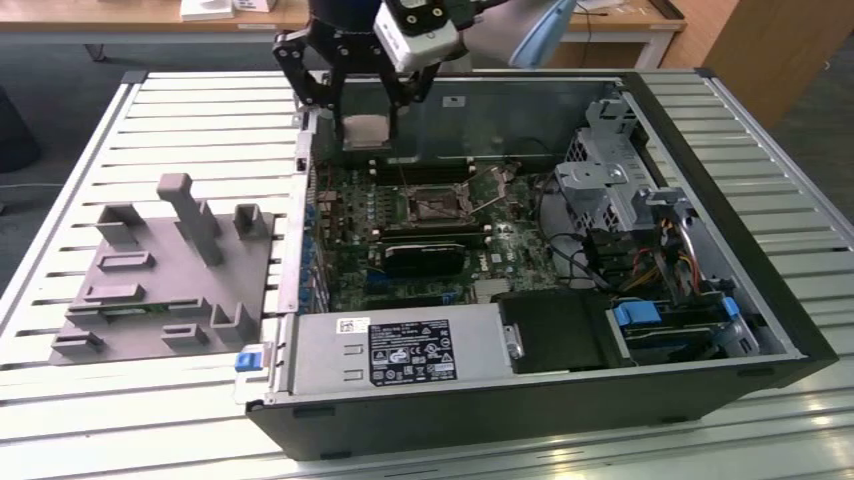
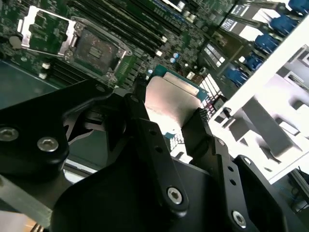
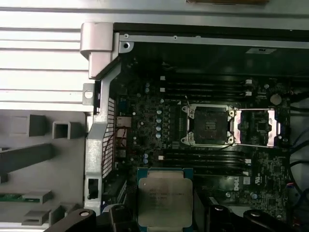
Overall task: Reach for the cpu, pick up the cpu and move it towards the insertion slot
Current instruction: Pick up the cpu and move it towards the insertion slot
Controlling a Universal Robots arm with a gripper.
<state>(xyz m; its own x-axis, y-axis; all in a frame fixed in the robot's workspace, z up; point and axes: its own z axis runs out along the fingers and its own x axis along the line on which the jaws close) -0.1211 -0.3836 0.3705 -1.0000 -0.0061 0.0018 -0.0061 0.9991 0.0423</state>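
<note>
We see the cpu (image 1: 366, 129) clamped between the fingers (image 2: 149, 140) of the claw (image 1: 363, 120), silvery top showing in both wrist views (image 3: 164, 195), lifted clear of everything and hanging above the far wall of the open computer case (image 1: 747, 300). So we judge the pick-up done and the carry towards the insertion slot (image 1: 434, 205) under way. The slot lies on the green motherboard (image 1: 347, 250) inside the case, towards the desk's far edge, and in the first wrist view (image 3: 209, 124) its metal frame stands hinged open beside a dark, unoccupied centre. The chip is near the slot but not yet over it; we judge that the rest of the move calls for bringing the chip level above that dark square and keeping its edges parallel to the frame.

The case also holds a black block (image 1: 424, 255) just in front of the slot, a power supply (image 1: 394, 350) at the near wall, and drive cages with blue clips (image 1: 661, 315). The grey fixture (image 1: 160, 270), on the desk (image 1: 200, 130) beside the case, shows no chip in its pockets
</note>
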